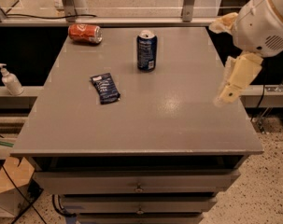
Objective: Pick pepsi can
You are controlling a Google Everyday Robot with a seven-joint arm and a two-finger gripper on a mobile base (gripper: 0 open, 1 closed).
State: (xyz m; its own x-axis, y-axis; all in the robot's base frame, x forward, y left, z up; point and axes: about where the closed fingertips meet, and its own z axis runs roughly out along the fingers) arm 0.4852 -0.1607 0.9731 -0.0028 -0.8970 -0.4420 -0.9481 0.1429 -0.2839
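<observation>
Reach comes first, I'd guess: swing the gripper [232, 85] in low across the table [178, 120], square it up on the middle of the pepsi can [146, 50], and close gently so it doesn't tip. Only one view here. The can stands upright near the table's back edge, about mid-width. The gripper hangs over the table's right edge, well apart from it. It's released.

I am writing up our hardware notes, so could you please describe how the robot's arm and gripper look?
The arm is a rounded white housing with a small dotted grille. The gripper, by the right edge of the table, is pale cream, blocky and tapering. No cables or markings show.
</observation>
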